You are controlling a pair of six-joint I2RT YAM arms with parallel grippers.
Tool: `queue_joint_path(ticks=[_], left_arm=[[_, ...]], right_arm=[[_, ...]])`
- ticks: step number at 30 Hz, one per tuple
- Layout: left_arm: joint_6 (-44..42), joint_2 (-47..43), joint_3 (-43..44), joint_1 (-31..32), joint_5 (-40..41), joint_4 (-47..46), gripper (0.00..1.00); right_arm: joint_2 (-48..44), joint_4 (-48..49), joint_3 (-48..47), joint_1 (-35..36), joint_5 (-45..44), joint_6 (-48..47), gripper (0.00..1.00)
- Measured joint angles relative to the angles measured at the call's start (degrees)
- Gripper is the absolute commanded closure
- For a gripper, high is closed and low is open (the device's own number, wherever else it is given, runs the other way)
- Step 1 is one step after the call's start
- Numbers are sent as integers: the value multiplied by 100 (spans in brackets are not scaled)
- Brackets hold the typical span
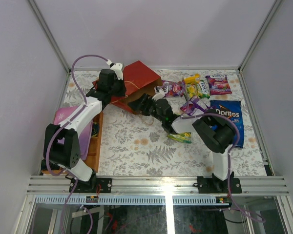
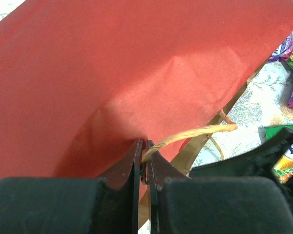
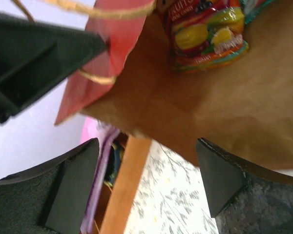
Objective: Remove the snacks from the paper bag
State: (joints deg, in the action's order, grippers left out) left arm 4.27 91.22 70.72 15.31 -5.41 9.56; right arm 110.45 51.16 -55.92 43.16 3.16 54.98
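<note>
The paper bag (image 1: 139, 77) lies tilted at the back left, red outside, its mouth facing right. My left gripper (image 1: 118, 95) is shut on its tan cord handle (image 2: 195, 132) and the red edge (image 2: 136, 73). My right gripper (image 1: 139, 104) is open at the bag's mouth, below its brown inside (image 3: 219, 107). An orange-yellow fruit snack packet (image 3: 207, 36) lies inside the bag, beyond the open fingers (image 3: 78, 180). Out on the table lie purple packets (image 1: 173, 88), a yellow-green one (image 1: 195, 87), another purple one (image 1: 218, 84), the blue Doritos bag (image 1: 228, 116) and a green-yellow packet (image 1: 179, 137).
A wooden tray (image 1: 95, 146) at the left edge holds a flat pink-purple item with stars (image 1: 66, 119); its rim shows under the bag in the right wrist view (image 3: 127, 185). The floral tablecloth (image 1: 136, 151) covers the table. Walls close in on three sides.
</note>
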Motion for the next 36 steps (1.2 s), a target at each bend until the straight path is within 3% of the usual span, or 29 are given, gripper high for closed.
queue_joint_path(ticks=[5,15,20,27,36], left_arm=[[0,-39,-2,0,-2,63,95],[0,-76,-2,0,-59,81,96],[22,-76,-2,0,-127,83,97],[24,-129,-2,0,-168,133,97],[24,-302,-2,0,-212,140,97]], right_arm=[[756,621,-511,13,-197,704,14],[1419,651,-634,31,-1322,2238,14],[2094,564,-1357,35,-1471,2651,14],[2848,-299,-2778,28,-1460,3042,16],[3303,-1390,-3866,-63,-1449,3421,20]])
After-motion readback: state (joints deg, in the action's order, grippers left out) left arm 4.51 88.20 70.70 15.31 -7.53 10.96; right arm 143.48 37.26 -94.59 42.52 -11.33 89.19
